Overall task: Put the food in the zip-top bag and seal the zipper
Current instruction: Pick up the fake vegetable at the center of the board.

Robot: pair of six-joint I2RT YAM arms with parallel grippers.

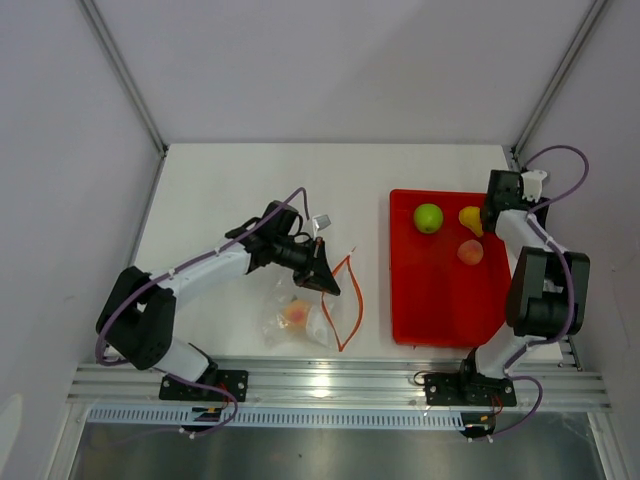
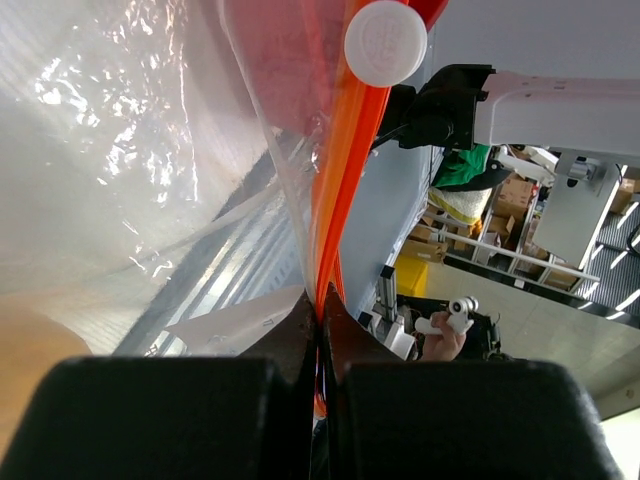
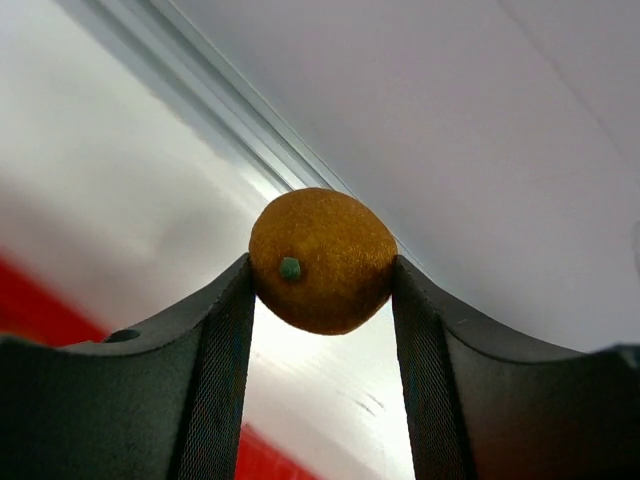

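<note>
My left gripper [image 1: 325,277] is shut on the orange-red zipper [image 1: 346,300] of the clear zip-top bag [image 1: 290,318], which lies near the table's front edge with a pink-orange fruit [image 1: 296,314] inside. In the left wrist view the fingers [image 2: 322,322] pinch the zipper [image 2: 340,170] beside the bag film [image 2: 150,150]. My right gripper [image 1: 483,217] hovers over the red tray's far end, shut on a yellow-orange fruit [image 1: 468,216]. The right wrist view shows this fruit [image 3: 330,245], with a green dot, between my fingertips [image 3: 320,275]. A lime-green apple [image 1: 428,217] and a red-pink piece [image 1: 470,252] lie in the tray.
The red tray [image 1: 440,310] lies on the right half of the white table. Aluminium frame posts stand at the back corners and a rail [image 1: 330,382] runs along the front edge. A white round disc [image 2: 385,40] shows at the top of the left wrist view.
</note>
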